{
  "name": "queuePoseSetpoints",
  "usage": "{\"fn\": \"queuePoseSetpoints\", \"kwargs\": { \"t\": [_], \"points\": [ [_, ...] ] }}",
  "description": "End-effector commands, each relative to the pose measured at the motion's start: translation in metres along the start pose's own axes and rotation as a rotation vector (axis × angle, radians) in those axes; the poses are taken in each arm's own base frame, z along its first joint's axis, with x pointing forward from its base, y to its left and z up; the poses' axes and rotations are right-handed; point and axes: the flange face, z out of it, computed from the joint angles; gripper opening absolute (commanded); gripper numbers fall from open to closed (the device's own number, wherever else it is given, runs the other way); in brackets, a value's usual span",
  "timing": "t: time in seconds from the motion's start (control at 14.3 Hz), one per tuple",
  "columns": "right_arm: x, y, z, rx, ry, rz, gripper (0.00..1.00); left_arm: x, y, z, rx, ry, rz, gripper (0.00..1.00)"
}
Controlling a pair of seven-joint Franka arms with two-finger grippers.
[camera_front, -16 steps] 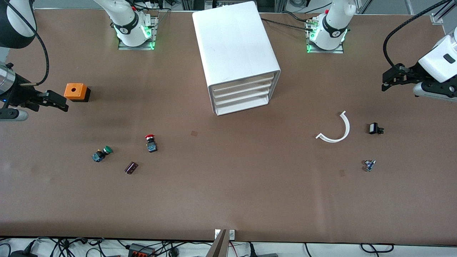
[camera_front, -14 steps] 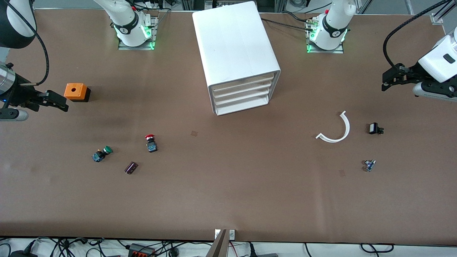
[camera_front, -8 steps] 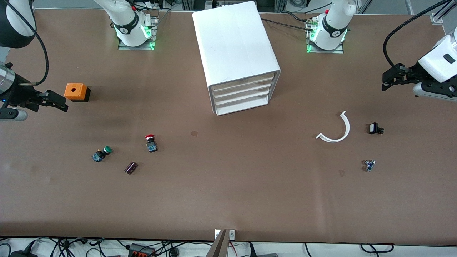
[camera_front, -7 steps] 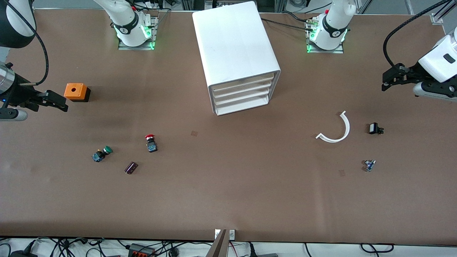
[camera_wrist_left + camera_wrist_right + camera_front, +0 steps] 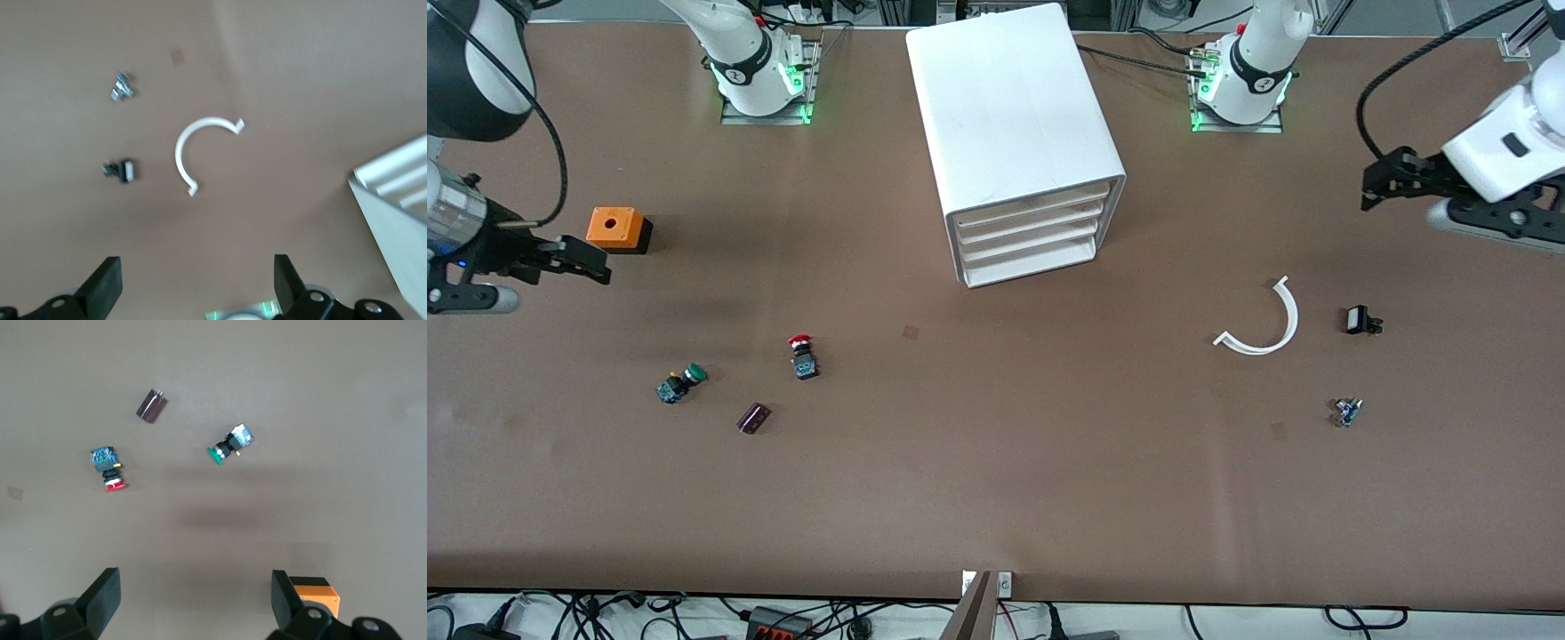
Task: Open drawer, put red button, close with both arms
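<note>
The white cabinet (image 5: 1014, 133) stands mid-table with its four drawers (image 5: 1032, 238) all shut; its corner shows in the left wrist view (image 5: 400, 207). The red button (image 5: 801, 356) lies on the table toward the right arm's end, nearer the front camera than the cabinet; it also shows in the right wrist view (image 5: 109, 469). My right gripper (image 5: 596, 268) is open and empty in the air beside the orange box (image 5: 617, 229), its fingers (image 5: 103, 595) wide apart. My left gripper (image 5: 1371, 185) is open and empty, up over the left arm's end of the table, fingers (image 5: 107, 283) wide apart.
A green-capped button (image 5: 679, 383) and a dark cylinder (image 5: 753, 417) lie near the red button. A white curved strip (image 5: 1267, 324), a small black part (image 5: 1360, 320) and a small metal part (image 5: 1346, 412) lie toward the left arm's end.
Both arms have started moving: the right gripper shifted slightly toward the table's middle, and the left gripper shifted toward the cabinet and a little up the view. Nothing on the table moved.
</note>
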Motion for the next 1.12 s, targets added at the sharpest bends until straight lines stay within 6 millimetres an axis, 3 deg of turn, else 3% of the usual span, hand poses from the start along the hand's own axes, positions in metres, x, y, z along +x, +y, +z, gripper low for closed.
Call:
{"fn": "queuePoseSetpoints", "kwargs": {
  "t": [0.0,0.21,0.35,0.49,0.56,0.77,0.91,1.05],
  "points": [
    [0.016,-0.039,0.034,-0.018,-0.047,-0.074,1.0,0.003,0.046,0.015,-0.046,-0.128,0.092,1.0],
    [0.045,-0.072,0.089,-0.026,-0.074,-0.123,1.0,0.034,0.076,0.072,-0.209,-0.26,0.148,1.0],
    [0.06,-0.084,0.13,-0.026,-0.091,-0.136,1.0,0.055,0.082,0.11,-0.429,-0.314,0.146,1.0],
    [0.072,-0.116,0.169,-0.036,-0.084,-0.177,1.0,0.075,0.093,0.147,-0.661,-0.353,0.122,1.0],
    [0.076,-0.135,0.189,-0.041,-0.084,-0.196,1.0,0.086,0.098,0.16,-0.725,-0.339,0.115,1.0],
    [0.081,-0.166,0.225,-0.048,-0.074,-0.24,1.0,0.114,0.124,0.216,-0.836,-0.196,0.266,1.0],
    [0.085,-0.169,0.249,-0.047,-0.066,-0.258,1.0,0.122,0.13,0.247,-0.926,-0.108,0.354,1.0],
    [0.087,-0.171,0.276,-0.047,-0.064,-0.274,1.0,0.109,0.138,0.283,-0.97,-0.087,0.367,1.0]
  ]
}}
